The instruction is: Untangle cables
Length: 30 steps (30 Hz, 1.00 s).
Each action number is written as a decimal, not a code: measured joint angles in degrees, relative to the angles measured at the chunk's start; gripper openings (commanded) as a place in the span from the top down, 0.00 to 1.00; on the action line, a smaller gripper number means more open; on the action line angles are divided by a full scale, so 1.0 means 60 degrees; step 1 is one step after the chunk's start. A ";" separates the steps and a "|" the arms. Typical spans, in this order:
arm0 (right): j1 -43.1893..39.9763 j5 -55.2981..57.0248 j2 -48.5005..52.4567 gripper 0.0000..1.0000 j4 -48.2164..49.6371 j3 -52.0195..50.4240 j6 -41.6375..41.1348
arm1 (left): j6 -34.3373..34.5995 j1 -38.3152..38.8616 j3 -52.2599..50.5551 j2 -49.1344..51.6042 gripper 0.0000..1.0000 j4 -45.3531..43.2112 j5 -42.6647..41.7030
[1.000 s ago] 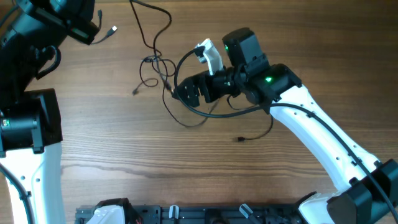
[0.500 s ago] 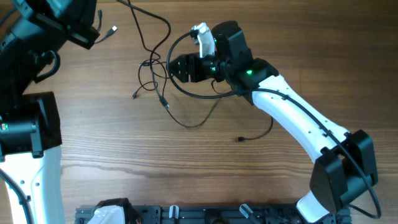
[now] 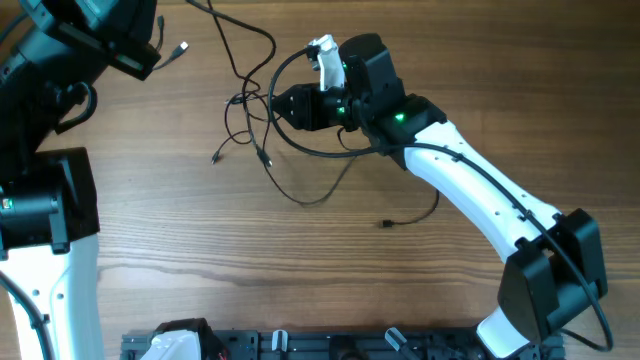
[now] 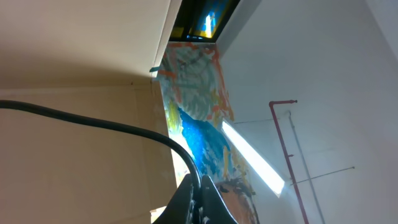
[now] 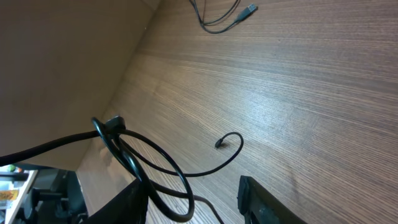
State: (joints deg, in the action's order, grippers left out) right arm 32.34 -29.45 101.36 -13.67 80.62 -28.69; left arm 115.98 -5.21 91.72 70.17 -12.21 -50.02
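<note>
Hovering right of the thin black cable tangle [image 3: 250, 110], right gripper [image 3: 278, 106] has fingers apart around one cord [image 5: 163, 163]. Left gripper [image 4: 200, 199] is pinched together, well left of tangle.

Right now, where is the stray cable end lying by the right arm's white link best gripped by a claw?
Probably on the cord just behind its small plug, coming straight down from above. That end lies flat on bare table, apart from the tangle, with nothing crossing it.
</note>
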 measured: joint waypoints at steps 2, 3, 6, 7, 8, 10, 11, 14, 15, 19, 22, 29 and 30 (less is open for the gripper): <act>0.0025 0.0025 0.0000 0.57 0.0000 0.0000 0.0000 | 0.0000 0.0000 0.0000 0.0000 0.96 0.0000 0.0000; 0.0025 0.0029 0.0000 0.61 0.0000 0.0000 0.0000 | 0.0000 0.0000 0.0000 0.0000 0.96 0.0000 0.0000; 0.0025 0.0033 0.0157 0.90 0.0321 0.0000 -0.0018 | 0.0000 0.0000 0.0000 -0.0004 0.96 0.0000 0.0000; 0.0025 0.0051 0.0335 0.96 0.0404 0.0000 0.0036 | 0.0000 0.0000 0.0000 -0.0004 0.96 0.0000 -0.0004; 0.0025 0.0095 0.0539 0.96 0.0430 0.0000 -0.0025 | 0.0000 0.0000 0.0000 -0.0004 0.96 0.0000 -0.0004; 0.0022 0.0149 0.0681 0.96 0.0423 0.0000 -0.0044 | 0.0000 0.0000 0.0000 -0.0004 0.96 0.0004 -0.0004; 0.0000 0.0324 0.0681 0.96 0.0299 0.0000 -0.0244 | -0.0004 0.0000 0.0000 -0.0004 0.96 0.0007 -0.0004; -0.0291 0.1840 0.0637 0.96 -0.1610 0.0051 -0.1053 | -0.0026 0.0000 0.0029 -0.0051 0.96 0.1122 -0.0040; -0.0521 0.2634 0.0579 0.96 -0.2463 0.0055 -0.1311 | -0.0127 0.0000 0.0055 -0.0087 0.96 0.2215 -0.0098; -0.2014 0.6076 0.0073 0.96 -0.5916 0.0051 -0.2812 | -0.1577 -0.0463 0.0007 -0.0036 0.96 0.5843 -0.0066; -0.2932 0.6819 0.0015 0.96 -0.6572 0.0062 -0.3202 | -0.2994 -0.0936 -0.0040 -0.0018 0.96 0.8131 0.0554; -0.3763 0.6765 -0.0025 0.96 -0.7326 0.0069 -0.3821 | -0.5413 -0.1770 -0.0091 0.0011 0.96 1.2856 0.4819; -0.3829 0.6663 -0.0025 0.96 -0.7351 0.0069 -0.3883 | -0.5508 -0.1829 -0.0098 0.0007 0.96 1.3318 0.5737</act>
State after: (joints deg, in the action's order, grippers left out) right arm 9.37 10.52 101.21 -57.78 81.03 -51.99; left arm 82.94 -16.19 91.13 70.22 67.70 -15.59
